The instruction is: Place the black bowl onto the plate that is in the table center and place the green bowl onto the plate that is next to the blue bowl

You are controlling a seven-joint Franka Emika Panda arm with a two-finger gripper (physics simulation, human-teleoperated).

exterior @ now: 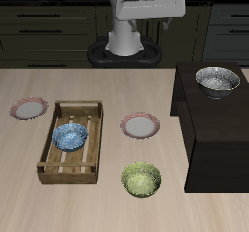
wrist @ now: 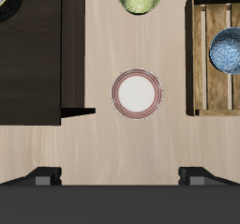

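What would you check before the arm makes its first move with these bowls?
1. Black bowl reachable: ok, it sits open on the dark block.
2. Centre plate bare: ok.
3. Plate beside the wooden crate bare: ok.
4. Green bowl free to lift: ok, alone on the table.
5. Blue bowl out of the way: ok, inside the crate.
6. Gripper empty: ok, nothing between its fingertips.
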